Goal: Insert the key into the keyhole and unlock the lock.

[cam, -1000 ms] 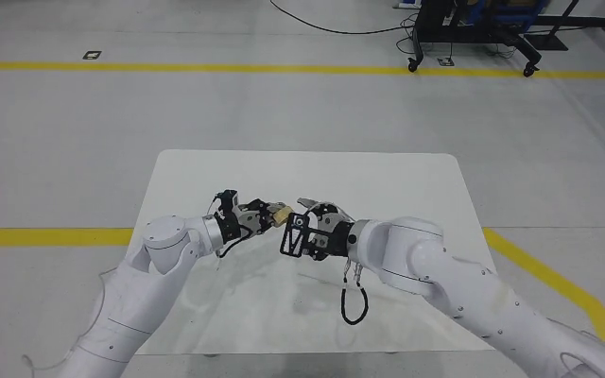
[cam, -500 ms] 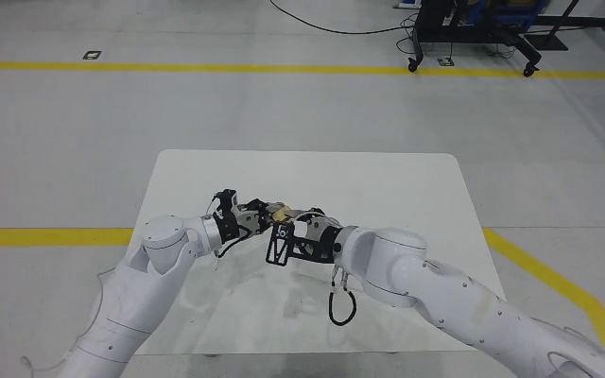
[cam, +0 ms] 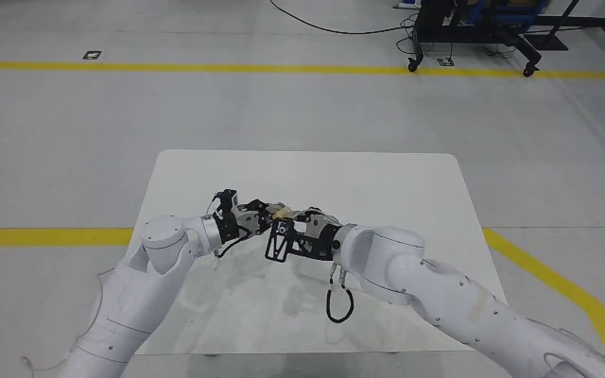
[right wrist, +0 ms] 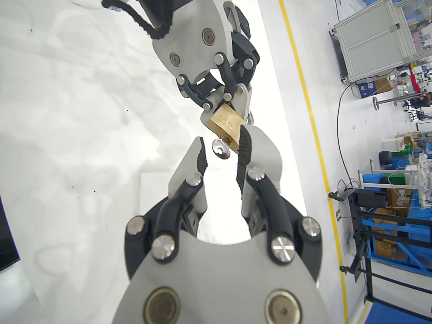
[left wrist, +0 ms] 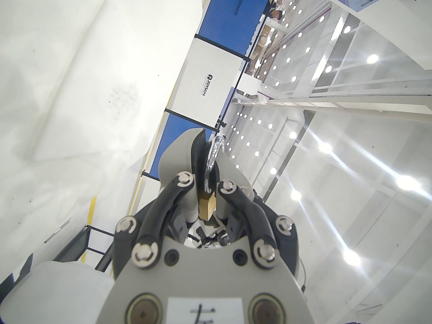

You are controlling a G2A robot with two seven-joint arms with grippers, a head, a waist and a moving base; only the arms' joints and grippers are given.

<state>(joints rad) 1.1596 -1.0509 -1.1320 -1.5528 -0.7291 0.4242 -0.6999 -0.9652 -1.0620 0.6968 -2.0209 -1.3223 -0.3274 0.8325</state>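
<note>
My left gripper [right wrist: 226, 104] is shut on a brass padlock [right wrist: 225, 123] and holds it above the white table [cam: 397, 189], keyhole end toward the right arm. A silver key [right wrist: 220, 147] sticks out of the keyhole. My right gripper [right wrist: 222, 136] is open, one finger on each side of the key's round head; one fingertip [right wrist: 243, 136] overlaps the padlock's corner. In the left wrist view the brass body [left wrist: 207, 206] sits between the shut fingers and the silver shackle [left wrist: 215, 151] pokes out past the tips. Seen from the top, both grippers meet over the table's middle, around the padlock [cam: 281, 214].
The white table has rounded corners and bare surface on all sides of the grippers. Yellow floor lines [cam: 284, 67] run behind and beside it. A black wheeled stand [cam: 473, 33] with cables is far off at the back right.
My right gripper has moved left toward the padlock and now straddles the key. The left arm and the padlock have stayed in place.
</note>
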